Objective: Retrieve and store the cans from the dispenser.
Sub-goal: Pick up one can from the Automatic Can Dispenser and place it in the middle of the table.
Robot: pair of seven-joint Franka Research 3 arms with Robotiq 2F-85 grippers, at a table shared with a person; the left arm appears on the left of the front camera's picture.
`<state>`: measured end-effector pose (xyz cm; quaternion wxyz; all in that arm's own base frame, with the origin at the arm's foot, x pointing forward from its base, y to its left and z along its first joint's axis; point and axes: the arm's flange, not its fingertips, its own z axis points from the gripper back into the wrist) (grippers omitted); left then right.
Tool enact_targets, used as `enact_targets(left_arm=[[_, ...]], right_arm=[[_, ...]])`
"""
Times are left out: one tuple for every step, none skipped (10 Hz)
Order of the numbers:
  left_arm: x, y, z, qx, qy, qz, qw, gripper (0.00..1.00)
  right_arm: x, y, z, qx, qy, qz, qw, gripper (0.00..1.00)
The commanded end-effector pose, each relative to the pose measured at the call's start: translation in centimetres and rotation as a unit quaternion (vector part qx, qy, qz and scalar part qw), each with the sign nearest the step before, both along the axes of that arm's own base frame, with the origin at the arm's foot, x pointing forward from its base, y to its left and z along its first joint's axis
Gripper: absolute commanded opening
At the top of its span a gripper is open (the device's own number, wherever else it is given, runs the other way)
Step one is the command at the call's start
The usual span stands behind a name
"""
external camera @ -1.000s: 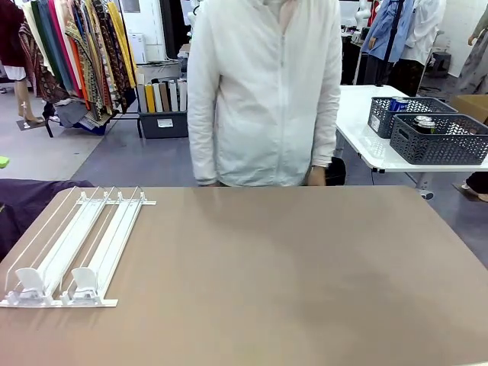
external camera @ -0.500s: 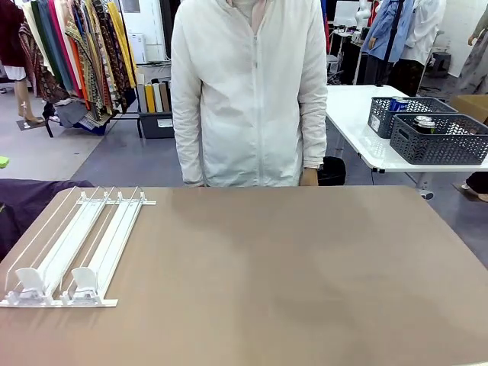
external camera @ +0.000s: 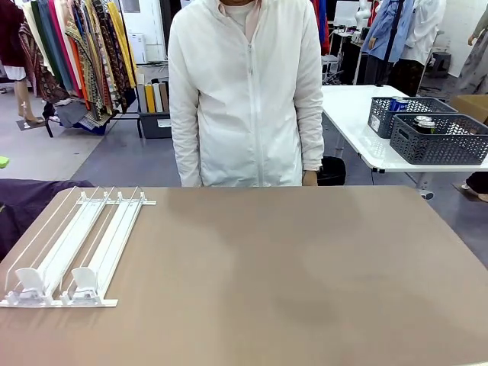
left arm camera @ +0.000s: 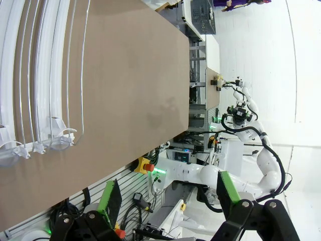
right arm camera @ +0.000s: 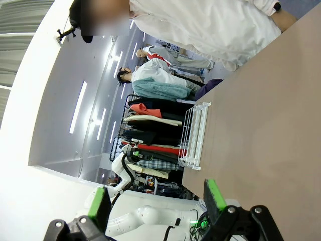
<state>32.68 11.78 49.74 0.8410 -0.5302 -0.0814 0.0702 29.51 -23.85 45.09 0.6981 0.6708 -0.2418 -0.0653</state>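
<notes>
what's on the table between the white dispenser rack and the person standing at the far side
Nothing. In the front view, the brown table is bare from the dispenser across to the person.

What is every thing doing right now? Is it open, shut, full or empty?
dispenser: lying flat on the table's left side, lanes empty, no cans in them.
pusher blocks: both at the robot's end of the lanes.
left gripper: fingers open, holding nothing.
right gripper: fingers open, holding nothing.
baskets: on the white table behind, with cans inside.
person: standing at the far edge.
</notes>
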Motion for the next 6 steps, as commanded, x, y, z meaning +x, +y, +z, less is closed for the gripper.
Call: enact_targets(left_arm=[[-0.04,0.00,0.28,-0.001,-0.002,-0.002,1.000,1.00],[-0.04,0.00,0.28,-0.001,-0.002,-0.002,1.000,1.00],[-0.04,0.00,0.28,-0.001,-0.002,-0.002,1.000,1.00],[-0.04,0.00,0.28,-0.001,-0.002,-0.002,1.000,1.00],[-0.04,0.00,0.28,-0.001,-0.002,-0.002,1.000,1.00],[-0.04,0.00,0.28,-0.001,-0.002,-0.002,1.000,1.00]], right_arm=[[-0.22,0.00,0.27,-0.007,-0.003,0.006,1.000,1.00],[-0.22,0.00,0.27,-0.007,-0.003,0.006,1.000,1.00],[-0.22,0.00,0.27,-0.007,-0.003,0.006,1.000,1.00],[-0.22,0.00,0.27,-0.007,-0.003,0.006,1.000,1.00],[-0.22,0.00,0.27,-0.007,-0.003,0.006,1.000,1.00],[-0.22,0.00,0.27,-0.007,-0.003,0.006,1.000,1.00]])
